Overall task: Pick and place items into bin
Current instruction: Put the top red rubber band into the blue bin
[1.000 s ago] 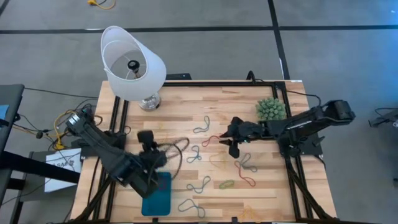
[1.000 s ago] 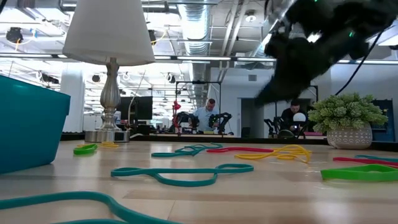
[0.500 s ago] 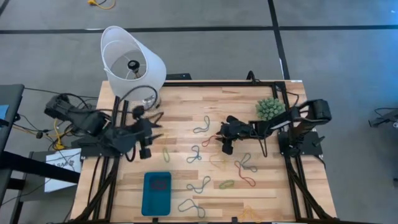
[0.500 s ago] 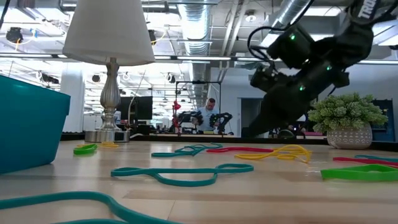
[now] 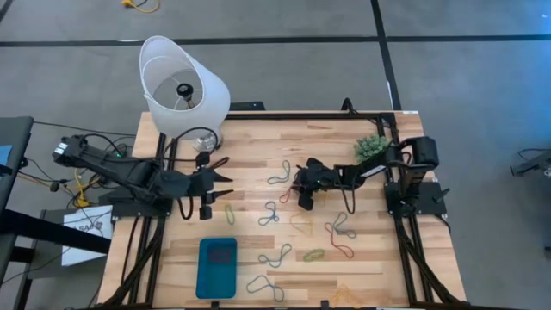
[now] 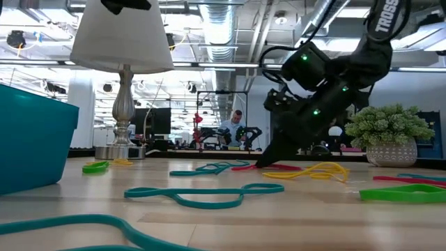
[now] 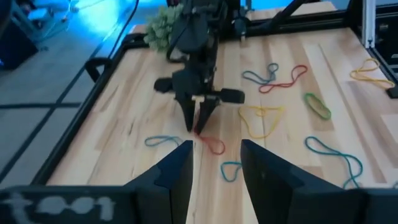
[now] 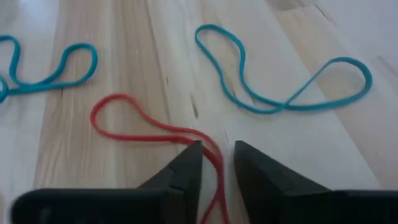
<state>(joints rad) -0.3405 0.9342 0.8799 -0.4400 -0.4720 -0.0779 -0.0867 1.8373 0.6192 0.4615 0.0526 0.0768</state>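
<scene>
Several rubber bands lie flat on the wooden table: a red one [image 5: 290, 194], blue ones [image 5: 280, 176] [image 5: 269, 213], a yellow one [image 5: 301, 222] and a green one [image 5: 313, 255]. The teal bin [image 5: 217, 267] stands at the near left; its wall shows in the low view [image 6: 35, 139]. My right gripper [image 5: 298, 191] is down at the table with its fingertips [image 8: 189, 165] narrowly apart, one on each side of the red band [image 8: 214, 163]. My left gripper [image 5: 219, 182] is open and empty, beyond the bin near the lamp base.
A white lampshade [image 5: 183, 86] on a metal base stands at the far left corner. A spiky green plant ball [image 5: 374, 148] sits at the far right. More bands lie near the front edge [image 5: 265, 287]. People show in the room behind the table [image 6: 233, 129].
My left gripper has gone from above the bin toward the table's far edge, to beside the lamp base. My right gripper has gone toward the table's left and down onto the table at the red band. The bands lie as before.
</scene>
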